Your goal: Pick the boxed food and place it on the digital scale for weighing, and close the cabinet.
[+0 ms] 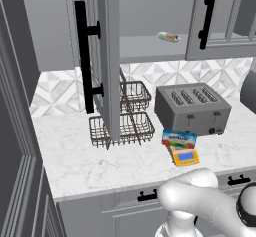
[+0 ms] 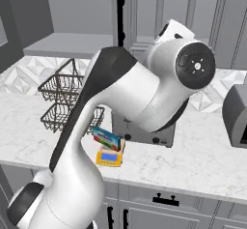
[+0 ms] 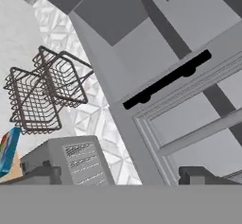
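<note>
A: Item one, the pincer (image 3: pixel 120 178)?

B: Two dark finger tips stood wide apart at the bottom of the hand view, nothing between them. Open, empty.

A: The box?

B: Box (image 1: pixel 179 139): flat, rectangular, blue with white, red and yellow marks. It lay on the scale (image 1: pixel 184 157), covering the rear of it; the blue display panel showed at the front. In the hand view the box (image 3: pixel 8 150) sat at the far left edge, well apart from the left tip, with a strip of orange-tan scale (image 3: pixel 13 170) under it.

A: The scale itself?

B: Small, flat, orange-tan, set on the white marbled counter (image 1: pixel 75 161), just in front of the toaster (image 1: pixel 192 108).

A: Toaster?

B: Grey, boxy, four slots, smooth sides. In the hand view it lay just above the left tip.

A: The cabinet?

B: Cabinet (image 1: pixel 150 16): grey, panelled. One door (image 1: pixel 107 56) stood swung out, its thin edge towards the left base camera, with a long black bar handle (image 1: pixel 83 63). In the hand view a door (image 3: pixel 189 119) rose directly above the right tip, its bar handle (image 3: pixel 168 79) running slantwise above the pincer. A pale wrapped item (image 1: pixel 168 37) lay on the shelf inside.

A: Anything else?

B: Wire rack (image 1: pixel 122 118): dark, two baskets, open mesh, standing behind the open door's lower edge. Bare counter lay left of it and in front.
</note>
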